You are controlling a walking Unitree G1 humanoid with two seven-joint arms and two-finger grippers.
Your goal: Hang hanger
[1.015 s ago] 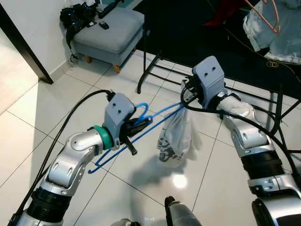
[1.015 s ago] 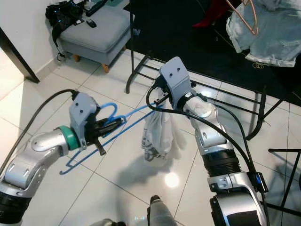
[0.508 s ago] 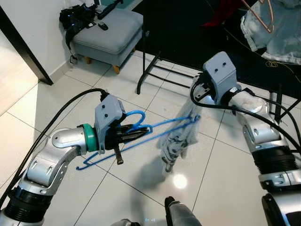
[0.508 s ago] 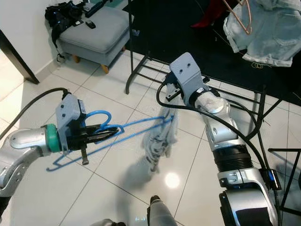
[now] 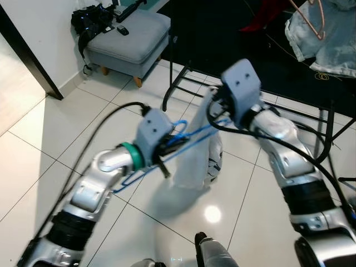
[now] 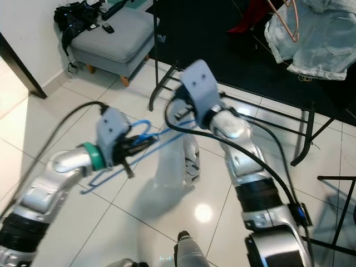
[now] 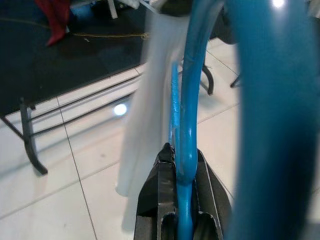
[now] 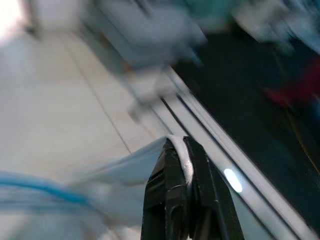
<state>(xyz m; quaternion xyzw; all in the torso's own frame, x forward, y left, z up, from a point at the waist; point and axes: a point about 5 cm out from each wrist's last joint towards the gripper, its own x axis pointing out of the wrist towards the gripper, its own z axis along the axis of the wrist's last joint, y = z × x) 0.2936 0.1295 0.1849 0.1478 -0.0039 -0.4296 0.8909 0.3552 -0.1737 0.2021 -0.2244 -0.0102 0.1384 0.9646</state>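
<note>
A blue plastic hanger [image 5: 183, 143] is held above the tiled floor, and my left gripper [image 5: 164, 148] is shut on it near its hook; the left wrist view has the blue hanger [image 7: 183, 150] clamped between the black fingers. A white garment [image 5: 199, 156] with dark print hangs from my right gripper. My right gripper [image 5: 218, 103] is shut on the white garment's top edge [image 8: 177, 150], pulling it up beside the hanger. Both arms are blurred with motion.
A black metal rack [image 5: 178, 72] stands just behind the grippers on the tiled floor, in front of a dark carpet. A grey footstool [image 5: 129, 39] with black items sits at the back left. Pale denim clothing with a copper hanger [image 5: 320, 33] lies at the back right. Open tiled floor [image 5: 50, 144] lies to the left.
My right gripper has hardly shifted overall, still holding the white garment. My left arm has hardly shifted overall, still holding the hanger. The garment now hangs longer and flatter.
</note>
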